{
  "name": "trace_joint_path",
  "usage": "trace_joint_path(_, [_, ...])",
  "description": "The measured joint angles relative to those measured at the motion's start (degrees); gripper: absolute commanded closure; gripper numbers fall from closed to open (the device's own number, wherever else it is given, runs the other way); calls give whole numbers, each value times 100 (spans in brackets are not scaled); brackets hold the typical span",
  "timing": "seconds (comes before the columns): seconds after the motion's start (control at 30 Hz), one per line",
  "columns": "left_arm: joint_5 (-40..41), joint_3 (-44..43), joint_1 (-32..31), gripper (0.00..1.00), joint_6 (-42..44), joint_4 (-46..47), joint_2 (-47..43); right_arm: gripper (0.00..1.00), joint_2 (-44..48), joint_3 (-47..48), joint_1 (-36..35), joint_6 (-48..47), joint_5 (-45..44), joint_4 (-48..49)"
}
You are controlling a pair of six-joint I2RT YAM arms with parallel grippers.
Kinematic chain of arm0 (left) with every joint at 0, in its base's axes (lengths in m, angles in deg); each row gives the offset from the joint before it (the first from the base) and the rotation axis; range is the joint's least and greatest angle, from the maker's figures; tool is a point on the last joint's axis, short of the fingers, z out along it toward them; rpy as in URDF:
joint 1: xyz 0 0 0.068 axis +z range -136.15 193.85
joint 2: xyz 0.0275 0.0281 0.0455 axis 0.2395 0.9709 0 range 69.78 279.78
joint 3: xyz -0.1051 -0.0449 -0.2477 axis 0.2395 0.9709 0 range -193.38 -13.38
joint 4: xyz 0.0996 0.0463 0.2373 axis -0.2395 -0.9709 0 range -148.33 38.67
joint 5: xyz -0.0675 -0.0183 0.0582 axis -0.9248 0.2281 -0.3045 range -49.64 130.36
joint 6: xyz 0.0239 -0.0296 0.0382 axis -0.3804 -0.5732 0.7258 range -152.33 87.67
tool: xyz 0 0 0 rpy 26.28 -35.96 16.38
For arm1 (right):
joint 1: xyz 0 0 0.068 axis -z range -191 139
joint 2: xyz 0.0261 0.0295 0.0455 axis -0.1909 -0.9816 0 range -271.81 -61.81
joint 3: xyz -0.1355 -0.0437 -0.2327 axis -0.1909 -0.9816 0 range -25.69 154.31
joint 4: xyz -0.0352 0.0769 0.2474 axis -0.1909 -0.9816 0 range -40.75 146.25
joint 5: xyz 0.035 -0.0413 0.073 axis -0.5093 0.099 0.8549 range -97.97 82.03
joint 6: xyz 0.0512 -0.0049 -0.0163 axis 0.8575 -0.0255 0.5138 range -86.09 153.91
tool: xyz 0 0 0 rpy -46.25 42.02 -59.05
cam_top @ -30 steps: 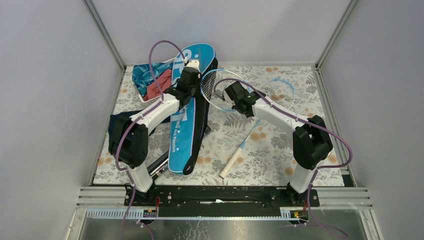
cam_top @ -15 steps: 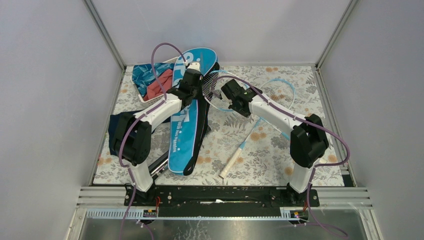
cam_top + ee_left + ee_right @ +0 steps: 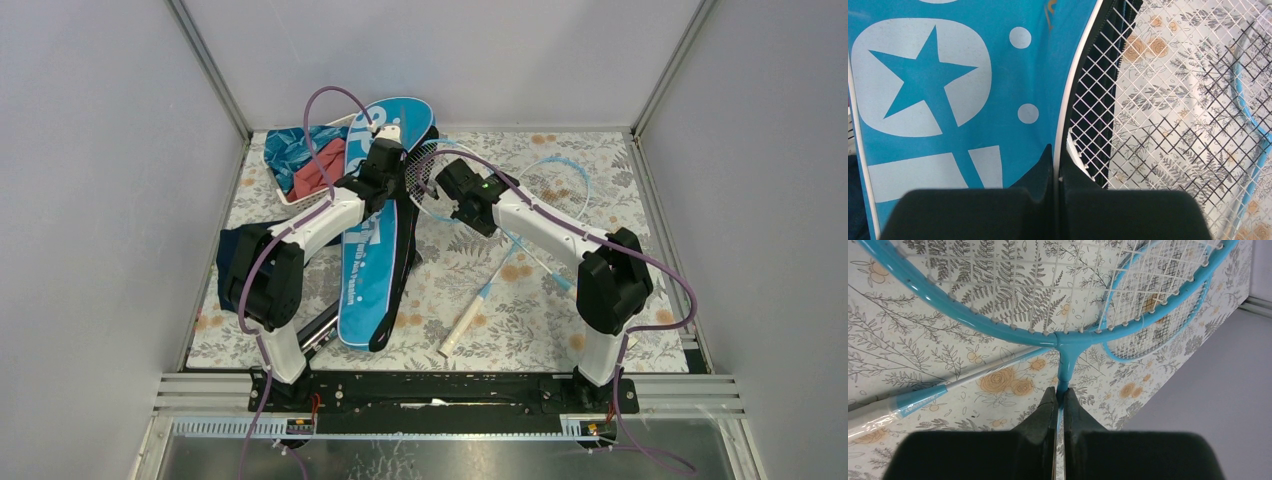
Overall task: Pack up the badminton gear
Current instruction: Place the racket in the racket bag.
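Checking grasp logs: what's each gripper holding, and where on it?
Left gripper pinches the blue bag at its white-piped edge. Right gripper clamps a racket on the shaft just below the head.

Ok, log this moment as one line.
left fingers: shut on bag edge | right fingers: shut on racket shaft | racket head: at bag opening | second racket: on table

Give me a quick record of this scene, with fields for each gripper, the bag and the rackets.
left gripper: shut on the piped edge of the blue bag
right gripper: shut on the shaft of the held racket, just below its head
held racket head: at the bag's opening, strings overlapping its dark inside
second racket: lying on the floral table cover
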Motion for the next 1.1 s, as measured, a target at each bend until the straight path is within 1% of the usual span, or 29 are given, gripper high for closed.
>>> trace_joint_path(0.27, [-195,413,-2,100,50,487,-17,100,0,343,-15,341,439,-184])
trace_joint_path(0.57, [-525,813,-2,100,243,844,-330,100,0,367,-15,568,728,-114])
trace_joint_path(0.73, [-920,833,-76,100,352,999,-498,100,11,295,-72,643,1165,367])
trace_joint_path(0.87, [-1360,866,-179,100,369,1152,-632,100,109,-37,-181,734,1572,920])
trace_joint_path(1.0, [-1576,986,-184,100,227,1217,-772,100,299,-361,-195,920,1735,1305])
trace_joint_path(1.1, [-1617,1001,-181,100,-37,1217,-787,100,472,-549,-190,1141,1744,1582])
